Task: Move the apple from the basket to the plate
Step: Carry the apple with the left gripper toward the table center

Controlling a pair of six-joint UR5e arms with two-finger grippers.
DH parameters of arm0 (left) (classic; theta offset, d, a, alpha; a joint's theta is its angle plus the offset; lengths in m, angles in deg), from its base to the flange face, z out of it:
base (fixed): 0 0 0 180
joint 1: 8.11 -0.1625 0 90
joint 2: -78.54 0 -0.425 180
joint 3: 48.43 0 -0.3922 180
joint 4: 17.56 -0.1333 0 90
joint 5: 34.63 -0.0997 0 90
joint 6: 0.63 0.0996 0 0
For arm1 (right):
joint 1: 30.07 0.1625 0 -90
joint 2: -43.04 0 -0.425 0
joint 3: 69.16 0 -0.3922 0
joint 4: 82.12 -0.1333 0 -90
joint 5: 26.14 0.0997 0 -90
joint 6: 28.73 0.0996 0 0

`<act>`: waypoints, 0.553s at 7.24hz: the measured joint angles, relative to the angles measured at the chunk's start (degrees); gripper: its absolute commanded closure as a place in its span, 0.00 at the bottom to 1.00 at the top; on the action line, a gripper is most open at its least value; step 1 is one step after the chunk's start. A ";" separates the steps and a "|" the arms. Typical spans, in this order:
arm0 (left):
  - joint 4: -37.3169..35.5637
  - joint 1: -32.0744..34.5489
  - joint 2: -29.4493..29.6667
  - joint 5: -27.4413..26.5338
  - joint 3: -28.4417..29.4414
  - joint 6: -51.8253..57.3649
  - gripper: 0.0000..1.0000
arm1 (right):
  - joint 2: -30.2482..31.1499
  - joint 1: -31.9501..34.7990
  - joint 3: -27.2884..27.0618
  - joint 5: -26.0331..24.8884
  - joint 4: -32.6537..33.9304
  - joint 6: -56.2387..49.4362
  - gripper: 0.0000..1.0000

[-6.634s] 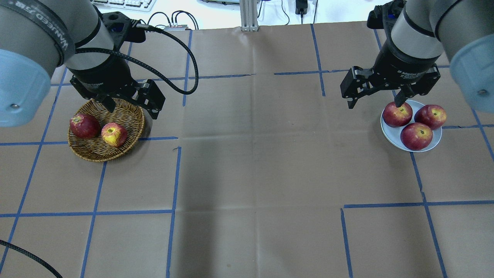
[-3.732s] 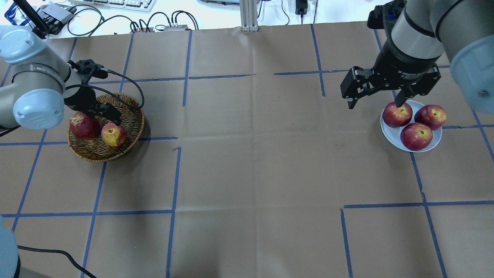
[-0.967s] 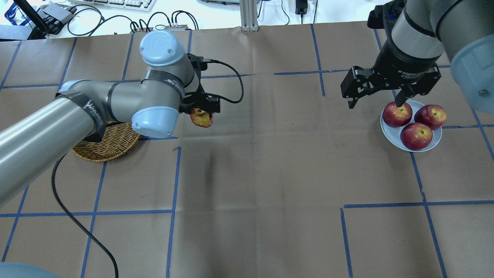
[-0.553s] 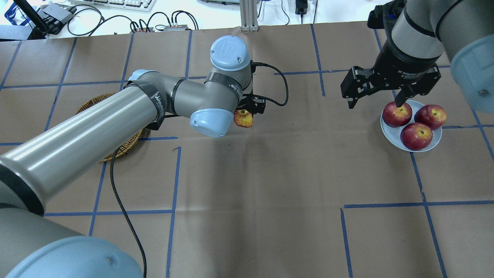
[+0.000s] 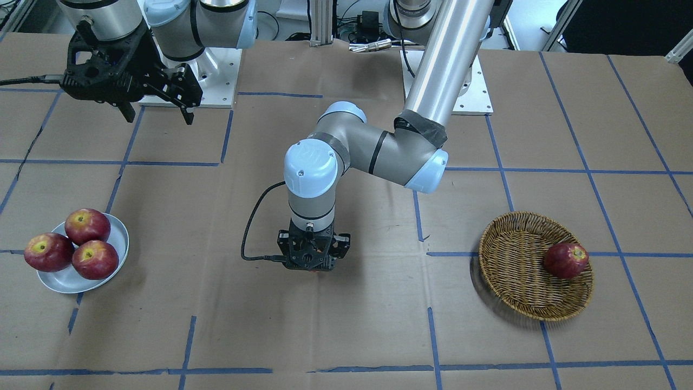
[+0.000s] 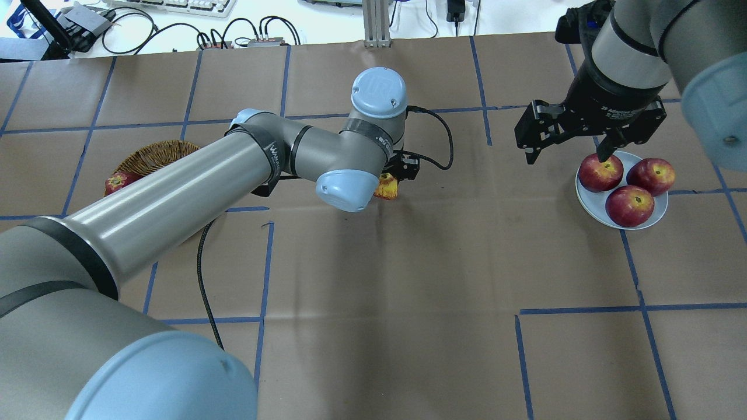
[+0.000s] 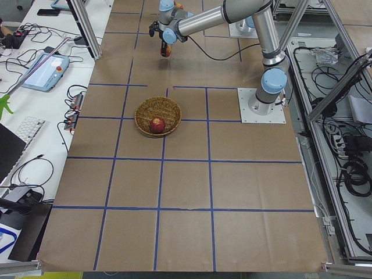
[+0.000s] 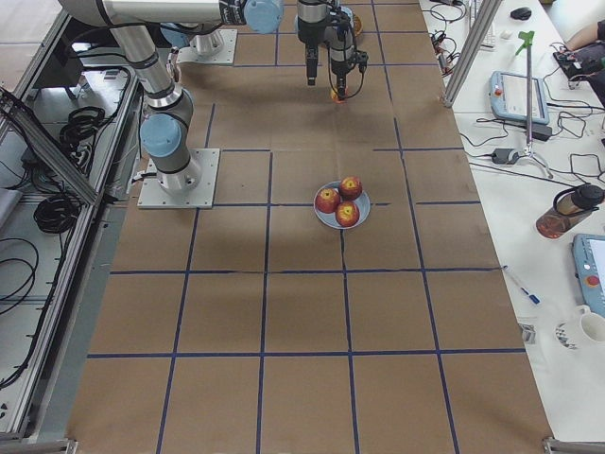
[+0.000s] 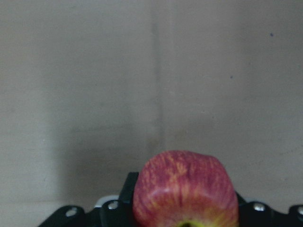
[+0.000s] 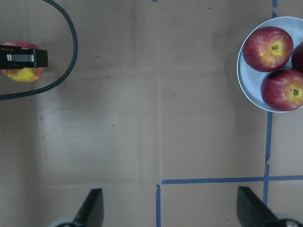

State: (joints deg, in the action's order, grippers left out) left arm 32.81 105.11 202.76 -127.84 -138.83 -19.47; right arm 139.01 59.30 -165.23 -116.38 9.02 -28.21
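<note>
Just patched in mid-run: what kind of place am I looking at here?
Probably a robotics lab test cell: a paper-covered table gridded with blue tape, with a teach pendant and keyboard beside it.

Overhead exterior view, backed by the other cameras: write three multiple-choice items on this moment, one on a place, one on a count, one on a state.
1. Where is the streaked apple?
A. In the basket
B. On the plate
C. In the left gripper, above the bare table

2. How many dark red apples lie on the plate?
A. Two
B. Three
C. Five

3. How is the right gripper?
A. Open and empty
B. Shut on an apple
C. Shut on the plate's rim

Key:
1 C: the left wrist view shows it clamped, with only table beneath.
2 B: three sit together on the plate.
3 A: its fingers stand wide apart with nothing between them.
</note>
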 measured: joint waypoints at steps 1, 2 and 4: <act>-0.01 0.03 0.26 -0.03 -0.01 0.14 0.28 | 0.00 -0.02 0.00 -0.05 0.00 0.00 0.00; -0.01 0.06 0.37 -0.04 -0.09 0.27 0.17 | 0.00 -0.01 0.00 -0.11 0.00 0.00 0.00; -0.01 0.06 0.53 -0.05 -0.09 0.32 0.02 | 0.00 0.01 0.00 -0.12 0.00 0.00 0.00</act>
State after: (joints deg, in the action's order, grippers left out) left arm 32.80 105.18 203.30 -127.88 -138.92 -19.15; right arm 139.02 59.31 -165.23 -116.51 9.02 -28.21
